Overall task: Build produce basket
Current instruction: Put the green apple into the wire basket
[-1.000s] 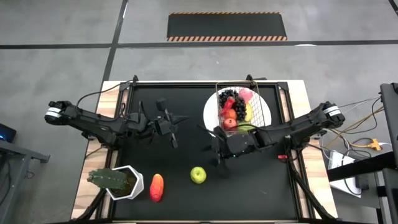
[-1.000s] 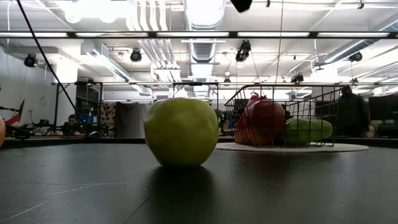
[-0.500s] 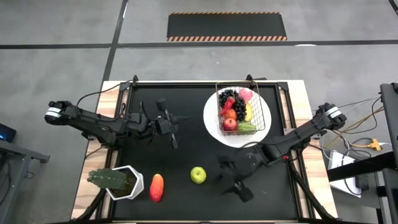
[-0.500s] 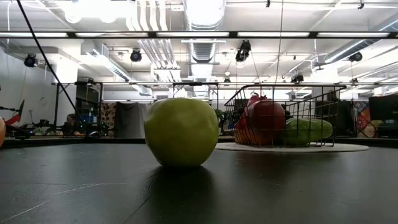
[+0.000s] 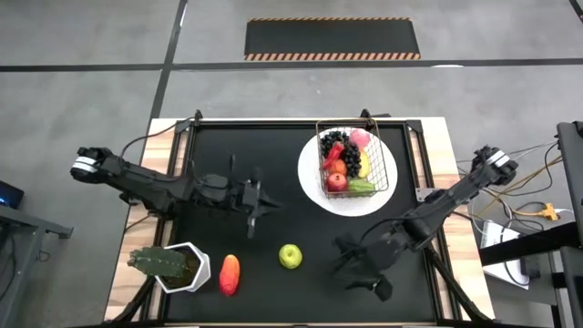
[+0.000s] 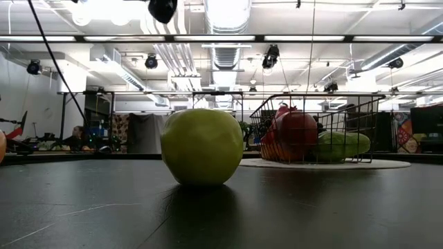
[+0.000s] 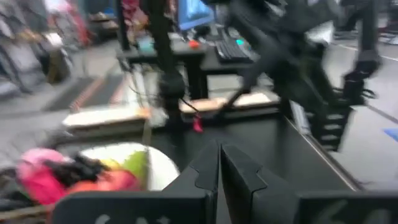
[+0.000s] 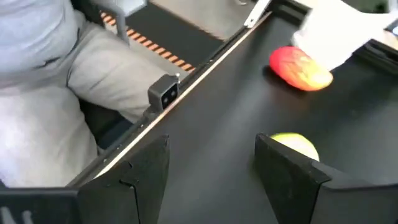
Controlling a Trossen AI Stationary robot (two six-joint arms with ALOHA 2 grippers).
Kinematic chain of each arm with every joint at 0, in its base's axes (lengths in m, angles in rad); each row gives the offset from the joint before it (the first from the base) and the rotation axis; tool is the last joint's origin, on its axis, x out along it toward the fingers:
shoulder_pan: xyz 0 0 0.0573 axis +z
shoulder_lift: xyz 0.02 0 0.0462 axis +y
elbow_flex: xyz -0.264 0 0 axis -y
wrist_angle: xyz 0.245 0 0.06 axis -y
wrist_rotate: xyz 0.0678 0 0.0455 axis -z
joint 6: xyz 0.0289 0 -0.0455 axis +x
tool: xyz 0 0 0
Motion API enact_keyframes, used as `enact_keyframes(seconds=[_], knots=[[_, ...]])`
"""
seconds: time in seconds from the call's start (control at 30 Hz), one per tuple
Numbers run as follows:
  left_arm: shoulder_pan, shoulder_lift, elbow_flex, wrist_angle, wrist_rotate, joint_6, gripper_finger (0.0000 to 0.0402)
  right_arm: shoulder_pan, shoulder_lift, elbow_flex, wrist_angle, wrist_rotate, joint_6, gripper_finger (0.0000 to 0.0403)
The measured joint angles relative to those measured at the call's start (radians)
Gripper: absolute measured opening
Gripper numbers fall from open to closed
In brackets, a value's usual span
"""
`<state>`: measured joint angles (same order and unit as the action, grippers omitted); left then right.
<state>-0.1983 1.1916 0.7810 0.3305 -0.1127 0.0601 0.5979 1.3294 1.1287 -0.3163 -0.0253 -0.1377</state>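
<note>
A green apple (image 5: 290,256) (image 6: 201,146) rests on the black mat, and a red-and-yellow fruit (image 5: 230,273) (image 8: 300,68) lies to its left. The wire basket (image 5: 353,164) (image 6: 315,131) stands on a round white plate (image 5: 314,187) and holds grapes, red and pink fruit and a green pepper. My right gripper (image 5: 339,260) (image 8: 214,168) is open, just right of the green apple (image 8: 297,145), which one finger partly hides in the right wrist view. My left gripper (image 5: 264,199) (image 7: 219,163) is shut, above mid-table left of the plate (image 7: 155,163).
A green cactus-like plant in a white pot (image 5: 173,266) (image 8: 342,31) stands at the near left corner. The mat's raised edge (image 8: 186,81) runs along the near side, and a person in grey clothes (image 8: 56,74) stands beyond it. Bare mat lies between apple and plate.
My right gripper has left the basket's side and swung toward the table's near edge, turning to face the green apple from its right. My left gripper has shifted a little right and toward the near edge. Fruit and basket have stayed in place.
</note>
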Motion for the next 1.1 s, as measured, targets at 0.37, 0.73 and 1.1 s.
enact_keyframes(seconds=[0.37,0.73,1.1], knots=[[-0.018,0.218,0.002,-0.009,-0.064,-0.212,0.0000,-0.009,-0.300,-0.225,0.002,0.635,0.312,0.0219],[0.101,0.490,0.133,-0.021,-0.131,-0.213,0.0000,-0.097,-0.454,-0.345,-0.002,0.735,0.453,0.0179],[0.005,0.455,0.366,-0.692,0.083,-0.395,0.0000,-0.097,-0.414,-0.350,-0.048,0.734,0.305,0.0096]])
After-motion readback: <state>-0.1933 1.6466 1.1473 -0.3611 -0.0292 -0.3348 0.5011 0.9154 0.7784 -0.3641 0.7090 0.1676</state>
